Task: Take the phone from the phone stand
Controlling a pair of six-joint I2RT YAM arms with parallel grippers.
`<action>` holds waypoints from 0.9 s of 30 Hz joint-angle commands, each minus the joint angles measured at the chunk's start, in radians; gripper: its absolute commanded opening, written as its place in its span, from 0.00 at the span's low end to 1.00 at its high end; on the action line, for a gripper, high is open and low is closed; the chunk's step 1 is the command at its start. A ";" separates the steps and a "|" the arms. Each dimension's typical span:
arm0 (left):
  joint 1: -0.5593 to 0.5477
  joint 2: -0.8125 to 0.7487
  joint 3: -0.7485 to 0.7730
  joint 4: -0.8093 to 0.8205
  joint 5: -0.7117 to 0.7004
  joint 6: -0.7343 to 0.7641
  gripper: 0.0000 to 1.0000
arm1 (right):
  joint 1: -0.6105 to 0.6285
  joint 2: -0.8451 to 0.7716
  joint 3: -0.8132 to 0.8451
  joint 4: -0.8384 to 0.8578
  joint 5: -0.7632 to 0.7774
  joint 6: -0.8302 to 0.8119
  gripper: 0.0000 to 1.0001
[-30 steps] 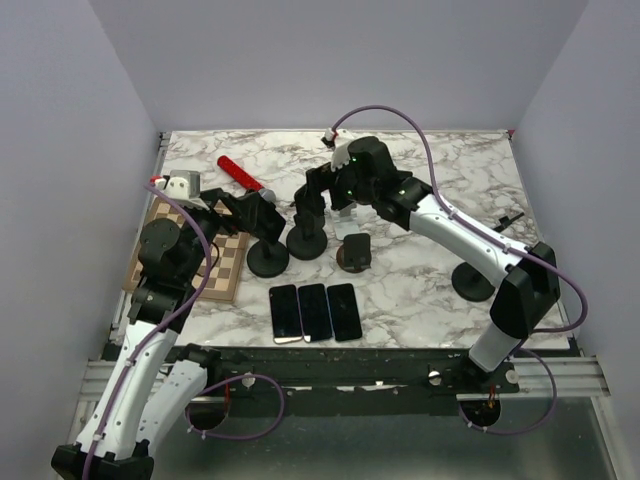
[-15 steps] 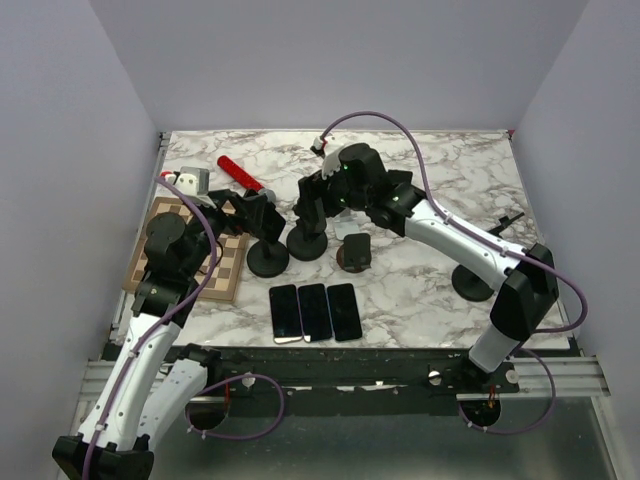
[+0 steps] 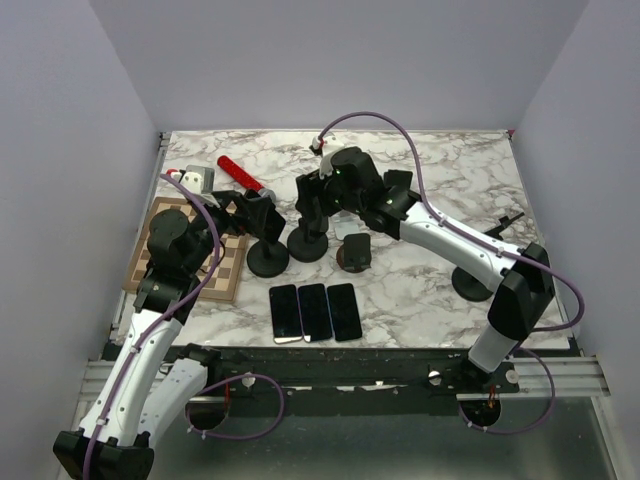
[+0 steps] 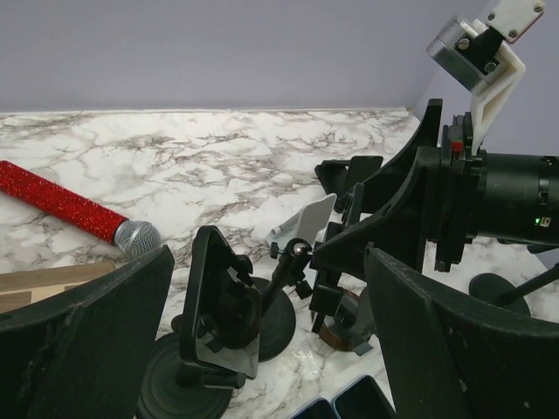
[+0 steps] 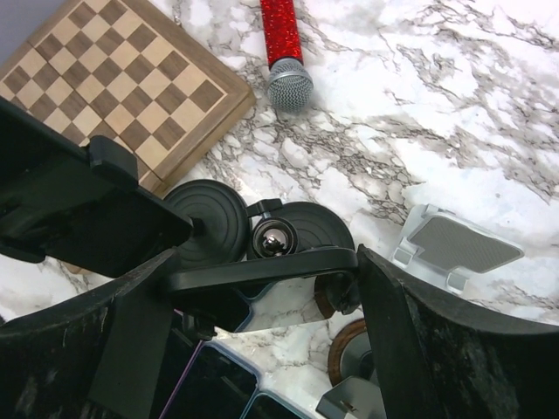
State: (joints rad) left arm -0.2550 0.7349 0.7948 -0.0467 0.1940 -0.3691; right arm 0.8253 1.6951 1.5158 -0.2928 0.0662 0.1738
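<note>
Locates the phone (image 5: 262,264) seated in the cradle of the middle phone stand (image 3: 307,243), seen edge-on in the right wrist view just above the ball joint (image 5: 273,240). Finds the right gripper (image 3: 314,194) set over that cradle with fingers apart, one off each end of the phone; cannot confirm contact at either pad. Finds the left gripper (image 3: 260,212) just beside, facing a neighbouring stand (image 4: 218,301) that carries a dark slab of its own, fingers likewise spread and gripping nothing. Judges removal not yet begun. Flags four risks. First, toppling: expects a pull against a tight cradle to lift or tip the whole stand, given no hold on its base. Second, slip: expects little pad area on the ends of a thin, smooth slab, hence a twist out of the grip and a drop onto the three phones (image 3: 315,312) lying flat near the front edge of the table (image 3: 440,170). Third, collision: sees both wrists crowded into one cluster of stands, with any sideways swing liable to strike the left arm or the neighbouring stand. Fourth, wrong target: notes two similar dark slabs side by side. Records the red microphone (image 3: 240,175) and chessboard (image 3: 190,255) off to the left, outside the likely path.
</note>
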 commanded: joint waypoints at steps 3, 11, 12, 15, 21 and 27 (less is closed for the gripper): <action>0.007 -0.005 0.032 0.010 0.031 -0.008 0.98 | 0.017 0.025 0.034 -0.032 0.057 -0.001 0.88; 0.007 0.000 0.034 0.011 0.042 -0.008 0.99 | 0.021 0.012 -0.001 -0.032 0.077 0.012 0.86; 0.007 0.000 0.032 0.011 0.041 -0.008 0.98 | 0.022 0.009 -0.006 -0.031 0.081 0.014 0.86; 0.007 0.001 0.032 0.011 0.044 -0.008 0.98 | 0.021 -0.006 -0.019 -0.028 0.084 0.020 0.86; 0.007 0.004 0.034 0.010 0.045 -0.008 0.98 | 0.023 -0.031 -0.043 -0.009 0.069 0.024 0.85; 0.007 0.007 0.035 0.013 0.055 -0.007 0.97 | 0.022 -0.005 -0.025 -0.015 0.102 0.021 0.80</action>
State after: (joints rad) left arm -0.2550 0.7391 0.7963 -0.0467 0.2192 -0.3706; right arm 0.8391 1.6943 1.4837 -0.3004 0.1192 0.1909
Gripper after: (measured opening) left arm 0.982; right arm 0.847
